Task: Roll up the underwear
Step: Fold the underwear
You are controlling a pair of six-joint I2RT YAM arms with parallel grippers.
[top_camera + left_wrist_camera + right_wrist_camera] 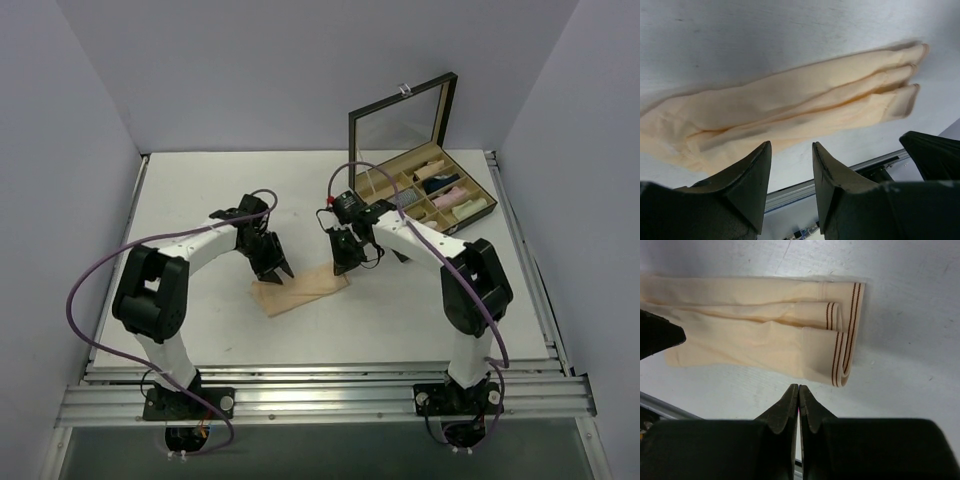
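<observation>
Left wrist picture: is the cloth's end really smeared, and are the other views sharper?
Left wrist: yes, the underwear blurs toward its right end. Right wrist: its brown-striped band is sharp. Top view: even light, soft shadows, no glare on the cloth.

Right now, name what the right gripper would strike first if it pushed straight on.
Probably the underwear, its near edge at the striped end, just ahead of the shut right gripper. Depth is unclear; the table might come first.

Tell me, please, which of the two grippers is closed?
The right gripper: its jaws meet, by the striped end of the underwear. The left gripper shows a gap.
</observation>
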